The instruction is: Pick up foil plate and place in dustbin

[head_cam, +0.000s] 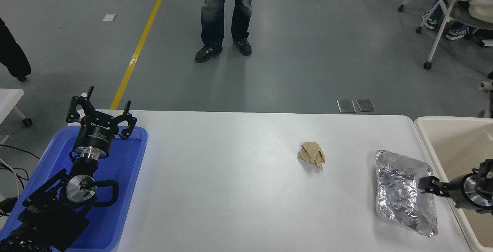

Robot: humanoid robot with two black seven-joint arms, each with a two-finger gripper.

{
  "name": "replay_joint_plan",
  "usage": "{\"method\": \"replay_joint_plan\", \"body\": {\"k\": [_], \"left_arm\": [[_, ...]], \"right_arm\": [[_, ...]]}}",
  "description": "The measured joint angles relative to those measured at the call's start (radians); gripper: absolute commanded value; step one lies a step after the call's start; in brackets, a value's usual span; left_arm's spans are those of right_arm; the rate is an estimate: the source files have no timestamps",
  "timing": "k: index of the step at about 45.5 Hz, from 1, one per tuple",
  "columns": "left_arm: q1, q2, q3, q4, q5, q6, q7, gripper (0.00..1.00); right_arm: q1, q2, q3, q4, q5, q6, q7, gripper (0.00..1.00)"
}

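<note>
The foil plate [402, 194] lies crinkled and silver on the white table [231, 182] near its right end. My right gripper [425, 185] reaches in from the right edge, low over the plate's right rim, pointing almost straight down; its tip looks narrow and I cannot make out its state. The dustbin [425, 132], cream with a thick rim, stands just right of the table, and the right arm crosses above its opening. My left gripper [101, 107] is parked open at the lower left, above the blue tray.
A tan crumpled paper ball [312, 153] sits left of the foil plate. A blue tray [129, 190] fills the table's left end. A person's legs [227, 13] stand beyond the far edge; a seated person on a wheeled chair [452, 13] is at the top right.
</note>
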Motion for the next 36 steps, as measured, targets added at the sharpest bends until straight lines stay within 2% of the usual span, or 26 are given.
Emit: {"method": "replay_joint_plan", "body": {"k": [4, 8, 11, 15, 30, 36], "left_arm": [[0.0, 0.0, 0.0, 0.0, 0.0, 0.0, 0.0, 1.0], [0.0, 0.0, 0.0, 0.0, 0.0, 0.0, 0.0, 1.0], [0.0, 0.0, 0.0, 0.0, 0.0, 0.0, 0.0, 1.0], [0.0, 0.0, 0.0, 0.0, 0.0, 0.0, 0.0, 1.0], [0.0, 0.0, 0.0, 0.0, 0.0, 0.0, 0.0, 1.0], [0.0, 0.0, 0.0, 0.0, 0.0, 0.0, 0.0, 1.0]], "right_arm": [[-0.017, 0.006, 0.011, -0.007, 0.0, -0.016, 0.0, 0.75], [-0.032, 0.011, 0.018, -0.012, 0.0, -0.029, 0.0, 0.73], [-0.04, 0.013, 0.022, -0.015, -0.001, -0.037, 0.0, 0.63], [-0.047, 0.015, 0.026, -0.017, -0.001, -0.045, 0.001, 0.58], [-0.058, 0.018, 0.031, -0.018, -0.014, -0.056, 0.002, 0.02], [-0.058, 0.018, 0.032, -0.017, -0.036, -0.058, 0.003, 0.0]]}}
